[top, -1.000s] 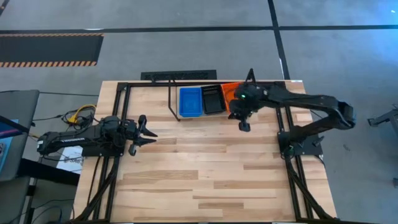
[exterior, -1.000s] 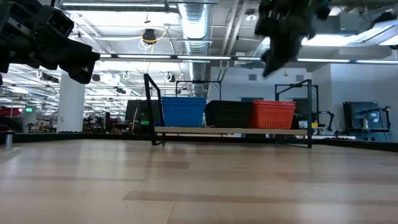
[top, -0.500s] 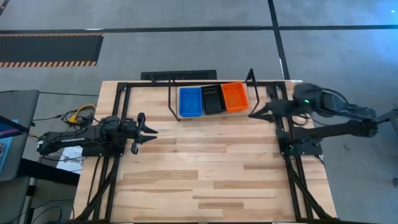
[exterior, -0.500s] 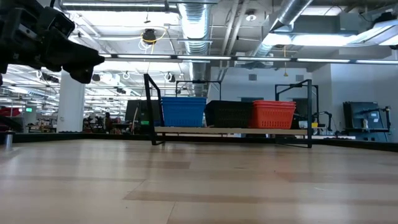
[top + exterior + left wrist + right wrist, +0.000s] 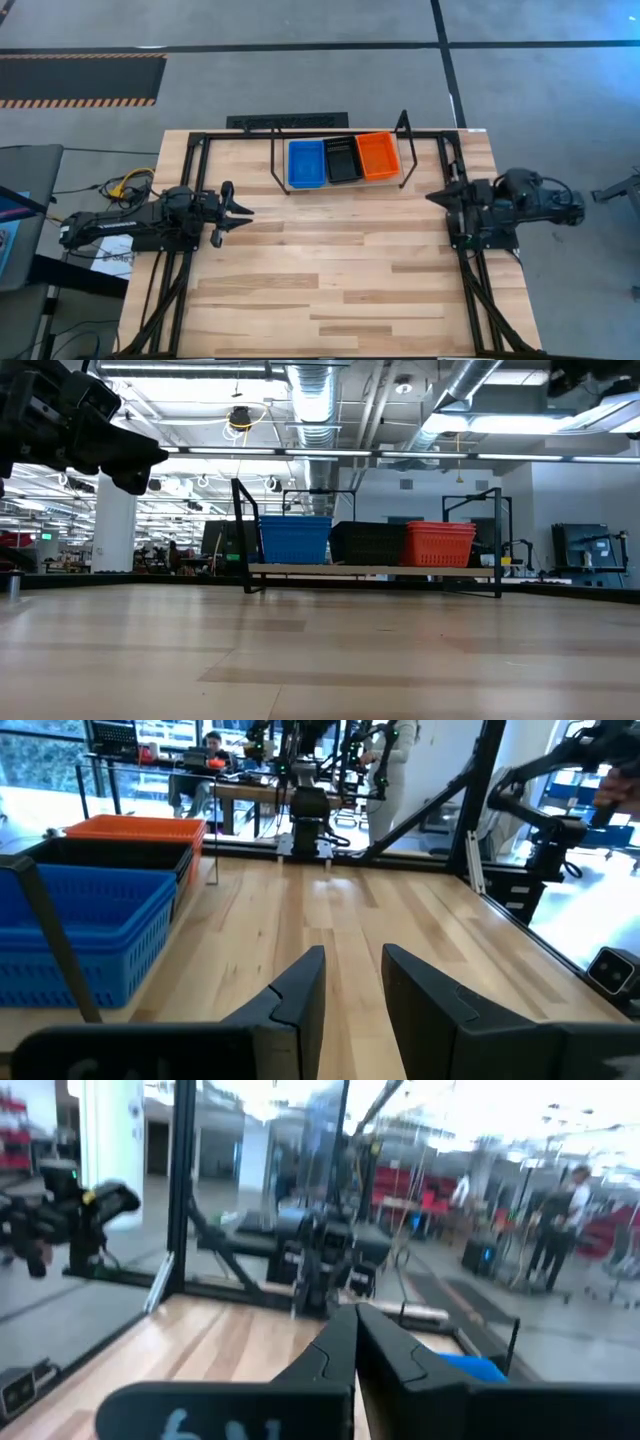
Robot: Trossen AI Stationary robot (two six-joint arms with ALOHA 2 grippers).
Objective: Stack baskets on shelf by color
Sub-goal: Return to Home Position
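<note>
At mid-table, the left gripper [image 5: 232,208] is held above the left side of the tabletop [image 5: 330,270] and is pointed toward the centre. Its 2 fingers [image 5: 300,992] are parted by a narrow gap, and nothing is held between them. The right gripper [image 5: 438,196] is held opposite, at the right edge of the table, well apart from the baskets. Its 2 fingers [image 5: 340,1348] are pressed together on nothing.

Farther back, along the far edge of the table, the shelf [image 5: 370,570] is placed. Its light board is carried between black rods, with an upright loop at each end. 3 groups of baskets are set on it in 1 row, sorted by colour: the blue baskets [image 5: 306,163] on the left arm's side, the black baskets [image 5: 343,160] in the middle, and the red-orange baskets [image 5: 377,156] on the right arm's side. The groups are set touching or just beside one another and are seen upright in the low view. How many baskets are nested in each group cannot be told.

Beyond the table, a large room is seen with a ceiling duct [image 5: 312,400] overhead, and a seated person [image 5: 212,742] is shown far off.
</note>
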